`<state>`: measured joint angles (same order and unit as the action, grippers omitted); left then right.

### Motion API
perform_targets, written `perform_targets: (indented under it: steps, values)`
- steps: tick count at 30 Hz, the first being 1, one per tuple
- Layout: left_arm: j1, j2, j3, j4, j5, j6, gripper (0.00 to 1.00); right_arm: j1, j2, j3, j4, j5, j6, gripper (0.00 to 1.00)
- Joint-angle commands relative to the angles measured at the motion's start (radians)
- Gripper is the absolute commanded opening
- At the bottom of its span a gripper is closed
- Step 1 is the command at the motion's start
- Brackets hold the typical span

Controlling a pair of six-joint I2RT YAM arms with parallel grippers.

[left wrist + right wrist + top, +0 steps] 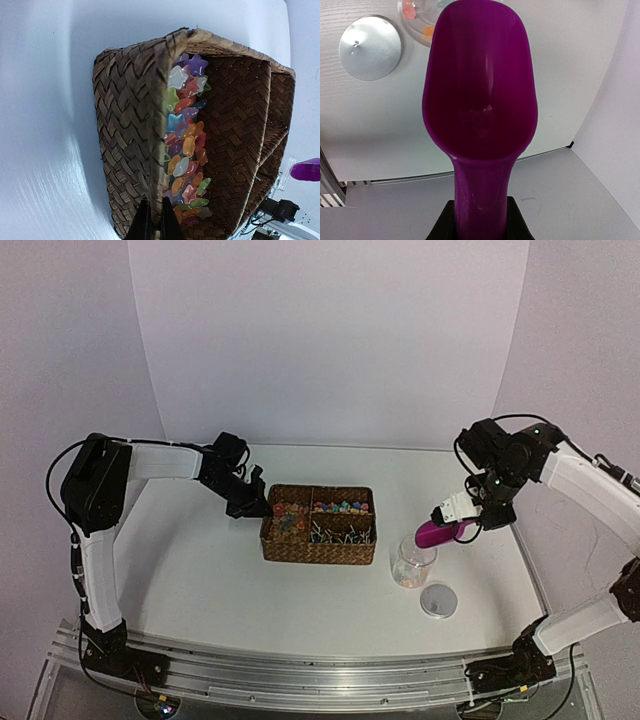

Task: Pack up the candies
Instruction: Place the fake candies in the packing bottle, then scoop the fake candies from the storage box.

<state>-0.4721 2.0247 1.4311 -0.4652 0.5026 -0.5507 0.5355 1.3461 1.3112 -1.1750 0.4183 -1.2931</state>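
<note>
- Top view: my left gripper [252,506] pinches the wicker basket [320,550] by its left wall. My right gripper [468,528] clamps the magenta scoop [437,533] just by the glass jar [412,565], with the lid [438,600] beside it.
- Left wrist: star-shaped candies [185,145] fill the near compartment.
- Right wrist: a few candies show inside the jar.

The basket [125,125] is rough woven wicker; its candies [185,150] look glossy and translucent (plastic-like). The scoop [480,90] is smooth, shiny magenta plastic — the lid [370,47] dull silvery metal, the tabletop [200,560] smooth white.
</note>
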Motion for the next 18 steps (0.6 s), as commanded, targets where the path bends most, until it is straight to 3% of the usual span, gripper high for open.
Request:
perform_targets:
  steps: [1,7,18]
  values:
    - [0.009,0.010,-0.020,-0.029,-0.011,0.037,0.00,0.006,-0.018,0.126,0.027,0.002,0.024,0.00]
    - [0.009,0.008,-0.023,-0.029,-0.010,0.033,0.00,0.034,0.044,0.280,0.149,0.039,0.033,0.00]
    - [0.008,-0.002,-0.041,-0.018,-0.009,0.015,0.00,0.241,0.576,0.600,0.505,0.260,-0.065,0.00]
